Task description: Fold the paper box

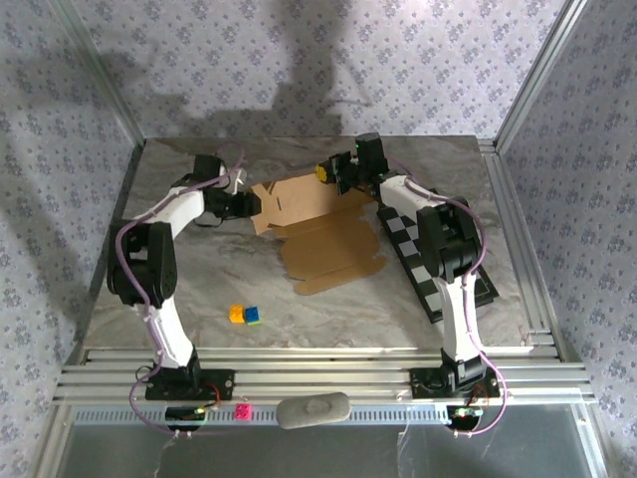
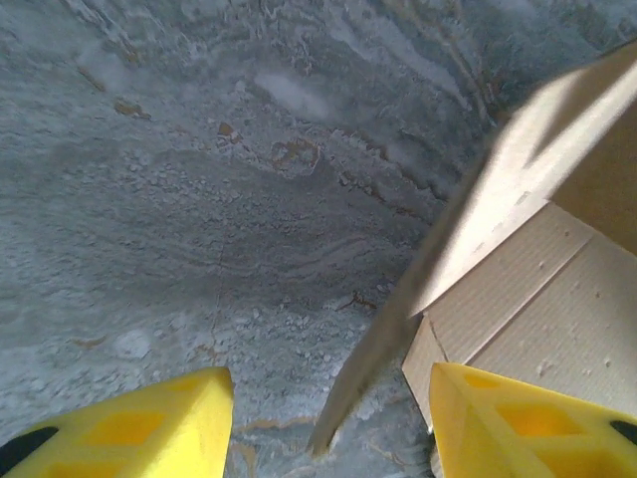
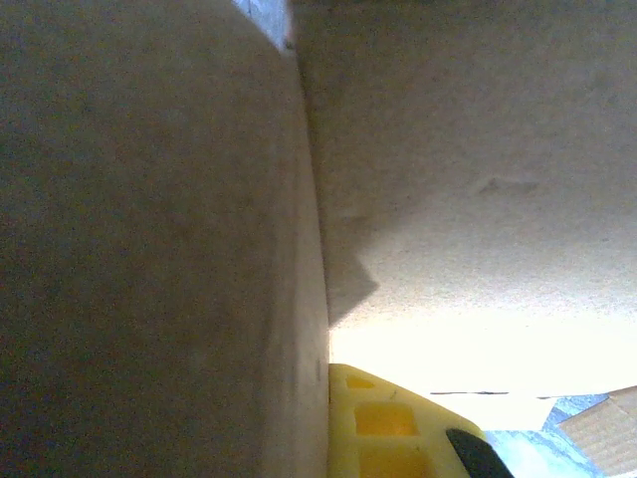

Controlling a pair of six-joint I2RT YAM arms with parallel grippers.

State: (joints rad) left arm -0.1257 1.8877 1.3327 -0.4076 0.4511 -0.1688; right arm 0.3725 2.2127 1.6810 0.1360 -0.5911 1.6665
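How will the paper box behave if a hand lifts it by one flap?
The paper box is thin creased sheet, so it likely hinges and sags rather than rising as one piece. It looks light, so a push probably slides it across the smooth table. Its raised flap may buckle.

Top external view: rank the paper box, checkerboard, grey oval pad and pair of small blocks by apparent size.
1. paper box
2. checkerboard, partly hidden by the right arm, so its place is less sure
3. grey oval pad
4. block pair
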